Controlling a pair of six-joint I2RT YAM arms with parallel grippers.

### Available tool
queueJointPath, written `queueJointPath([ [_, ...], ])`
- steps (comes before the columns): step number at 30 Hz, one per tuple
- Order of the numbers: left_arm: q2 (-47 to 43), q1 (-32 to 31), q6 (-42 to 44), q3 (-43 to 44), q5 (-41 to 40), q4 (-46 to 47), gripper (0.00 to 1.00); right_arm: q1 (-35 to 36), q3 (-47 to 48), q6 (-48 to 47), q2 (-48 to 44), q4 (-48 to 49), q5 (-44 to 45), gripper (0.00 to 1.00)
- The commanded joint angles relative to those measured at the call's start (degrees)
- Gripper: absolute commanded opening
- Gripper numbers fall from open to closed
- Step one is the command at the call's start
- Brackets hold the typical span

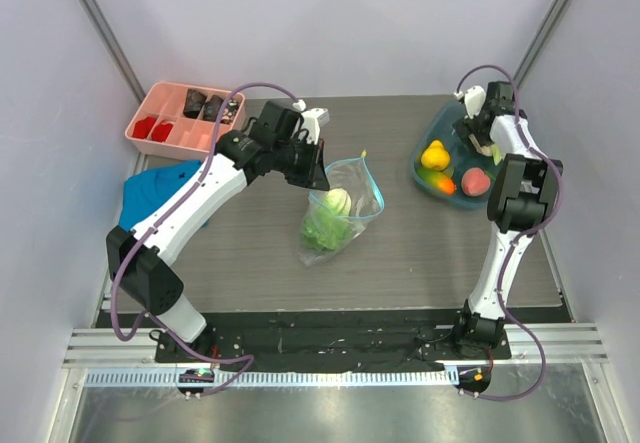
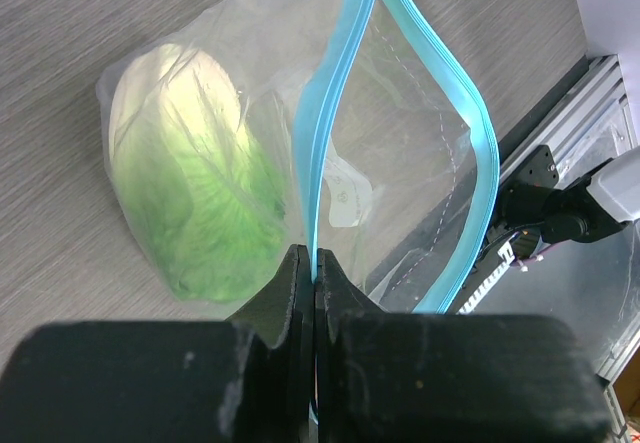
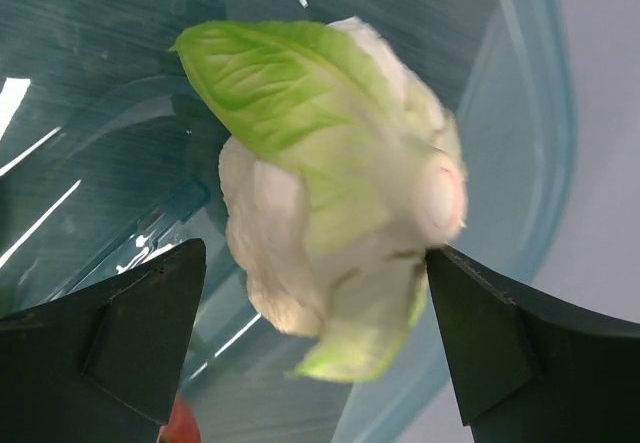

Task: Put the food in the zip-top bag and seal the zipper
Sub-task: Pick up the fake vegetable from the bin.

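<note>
Zipper (image 2: 322, 133) tight in left tool (image 2: 314, 263) — wrist view only

Top camera: high, behind arm bases (image 1: 195, 338), looking down on whole table (image 1: 420, 253). Left wrist camera: close, looking along left gripper (image 2: 308, 260) down onto bag (image 2: 400, 163); top view shares it mid-table. Right wrist camera: closest, looking past right gripper (image 3: 315, 253) into bowl (image 3: 520, 83); top view shares it far right.
</note>
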Motion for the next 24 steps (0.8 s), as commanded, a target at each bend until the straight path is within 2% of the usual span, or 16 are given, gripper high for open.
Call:
queueJointPath([
  [1, -0.16, 0.00, 0.36, 1.54, 1.16, 2.34, 0.00, 0.04, 1.32, -2.18, 1.80, 3.92, 2.50, 0.95],
  [5, -0.07, 0.00, 0.01, 0.83, 1.42, 2.69, 0.00, -0.05, 0.18, -2.45, 2.41, 4.97, 2.76, 0.88],
  [6, -0.07, 0.00, 0.01, 0.75, 1.51, 2.78, 0.00, 0.04, -0.09, -2.45, 2.24, 5.24, 2.76, 0.78],
  [7, -0.07, 0.00, -0.08, 0.66, 1.60, 2.78, 0.00, -0.05, -0.52, -2.36, 1.54, 5.59, 2.68, 0.72],
  [8, -0.07, 0.00, -0.25, 0.48, 1.60, 2.78, 0.00, -0.05, -0.70, -2.27, 1.01, 5.68, 2.50, 0.58],
  [11, -0.24, 0.00, -0.51, 0.22, 1.77, 2.78, 0.00, -0.22, -1.23, -1.66, -1.88, 6.38, 2.41, 0.32],
  [14, -0.68, 0.00, -0.95, -0.31, 1.69, 2.87, 0.00, -0.40, -0.97, -0.78, -6.01, 5.16, 0.66, 0.17],
  [16, -0.86, 0.00, -1.31, -1.10, 1.60, 3.30, 0.00, -0.49, 1.05, 0.62, -9.25, 1.74, -1.97, 0.10],
  [17, -1.21, 0.00, -1.66, -1.36, 1.69, 3.57, 0.00, -0.49, 1.92, 1.41, -10.32, 0.33, -2.85, 0.02],
  [20, -1.83, 0.00, -2.53, -2.50, 1.77, 4.71, 0.00, -0.58, 6.75, 5.72, -14.79, -6.25, -9.26, 0.01],
  [24, -2.53, 0.00, -2.80, -3.21, 1.60, 5.59, 0.00, -0.58, 15.88, 13.70, -19.11, -19.69, -19.89, 0.01],
])
